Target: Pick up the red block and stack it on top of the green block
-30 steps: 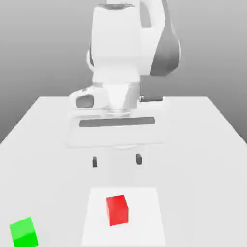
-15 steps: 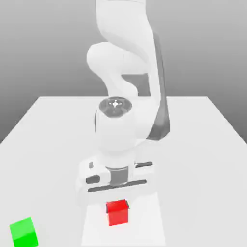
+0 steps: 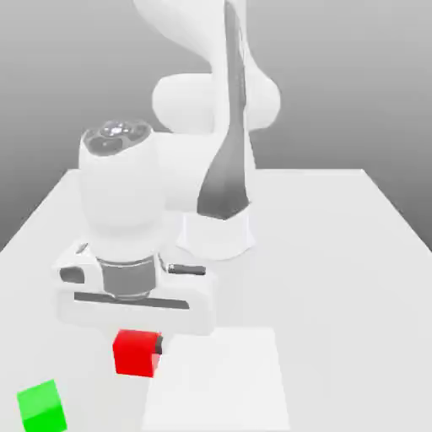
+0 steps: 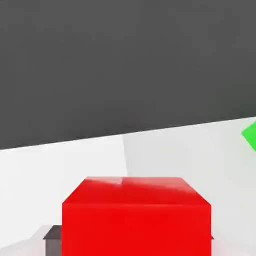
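Note:
The red block (image 3: 135, 353) is a small matte cube held between the fingers of my gripper (image 3: 137, 348), just under the white hand. A dark fingertip (image 3: 159, 344) shows at the block's side toward the exterior view's right. The block appears to hang slightly above the table. In the hand view the red block (image 4: 135, 215) sits close up, with dark fingers (image 4: 51, 234) at its sides. The green block (image 3: 42, 407) rests on the table near the front edge, toward the exterior view's left and lower than the red one. A corner of the green block (image 4: 250, 134) also shows in the hand view.
The white table (image 3: 337, 253) stretches back to the arm's base (image 3: 215, 232). A lighter square patch (image 3: 219, 380) marks the surface near the front, to the exterior view's right of the red block.
The hand came down over the red block, shut on it, then carried it toward the exterior view's left, off the lighter patch and closer to the green block.

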You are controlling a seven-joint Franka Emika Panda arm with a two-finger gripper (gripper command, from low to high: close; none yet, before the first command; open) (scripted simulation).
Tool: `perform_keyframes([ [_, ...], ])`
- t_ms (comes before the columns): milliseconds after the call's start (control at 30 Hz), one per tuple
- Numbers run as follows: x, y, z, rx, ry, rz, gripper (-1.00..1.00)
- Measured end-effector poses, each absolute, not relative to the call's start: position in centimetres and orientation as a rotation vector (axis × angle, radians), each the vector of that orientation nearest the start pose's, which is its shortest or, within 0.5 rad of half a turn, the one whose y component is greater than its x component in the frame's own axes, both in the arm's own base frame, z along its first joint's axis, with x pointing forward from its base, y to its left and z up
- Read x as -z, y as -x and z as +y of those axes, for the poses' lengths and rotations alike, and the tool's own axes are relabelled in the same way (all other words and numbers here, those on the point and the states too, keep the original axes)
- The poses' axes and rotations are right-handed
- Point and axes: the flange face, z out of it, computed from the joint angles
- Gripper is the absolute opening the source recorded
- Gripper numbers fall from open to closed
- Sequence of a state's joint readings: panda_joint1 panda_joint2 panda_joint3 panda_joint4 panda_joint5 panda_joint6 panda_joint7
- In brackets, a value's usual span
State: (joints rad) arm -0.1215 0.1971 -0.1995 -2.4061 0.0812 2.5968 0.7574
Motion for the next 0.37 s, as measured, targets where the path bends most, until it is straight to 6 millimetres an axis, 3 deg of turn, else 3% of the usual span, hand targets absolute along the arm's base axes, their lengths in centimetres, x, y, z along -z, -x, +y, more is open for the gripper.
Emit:
perform_keyframes([
  [100,-24.1,-47.9,-22.1,-0.001,2.443,1.972,-1.0],
  [233,-19.2,-48.0,-23.8,0.0,2.386,2.041,-1.0],
  [267,-18.5,-47.9,-23.8,0.0,2.384,2.044,1.0],
  [367,-18.5,-47.9,-23.8,0.0,2.384,2.044,1.0],
])
